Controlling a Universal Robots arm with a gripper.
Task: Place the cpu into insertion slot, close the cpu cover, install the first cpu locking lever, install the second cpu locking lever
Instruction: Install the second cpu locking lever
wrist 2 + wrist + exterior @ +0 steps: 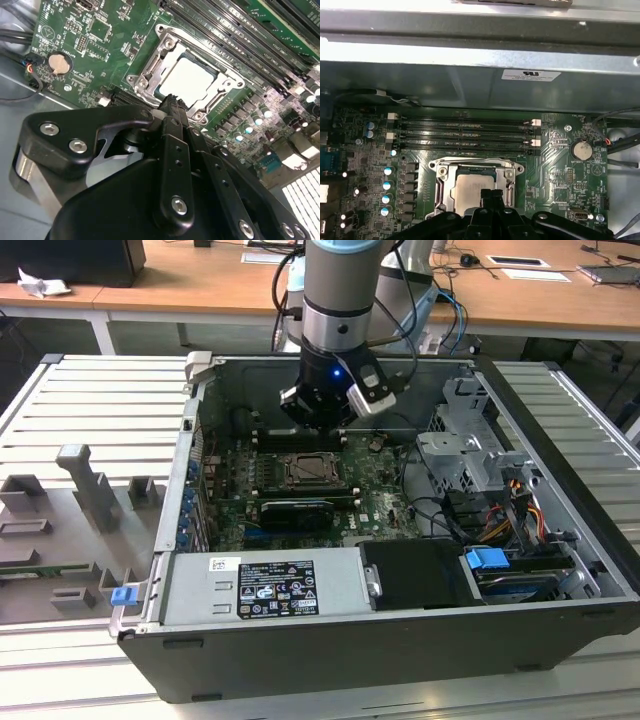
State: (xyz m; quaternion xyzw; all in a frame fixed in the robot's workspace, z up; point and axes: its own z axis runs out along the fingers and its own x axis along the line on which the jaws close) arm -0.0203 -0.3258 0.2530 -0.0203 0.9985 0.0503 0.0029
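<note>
Both wrist views show the hand (pixel 172 100) with fingers pressed together, holding nothing, just above the cpu (pixel 189 80) lying in the insertion slot (pixel 150 75). Its near edge is hidden behind the fingertips (pixel 491 196).

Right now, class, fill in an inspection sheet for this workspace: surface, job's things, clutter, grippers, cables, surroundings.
Surface: green circuit board inside an open computer case on a slatted metal bench.
Job's things: cpu lies in the insertion slot; cpu cover lies flat around it.
Clutter: grey blocks on the bench.
Grippers: gripper hangs just over the slot's edge, fingers together, holding nothing.
Cables: coloured bundle at the exterior view's right.
Surroundings: wooden desks behind.
</note>
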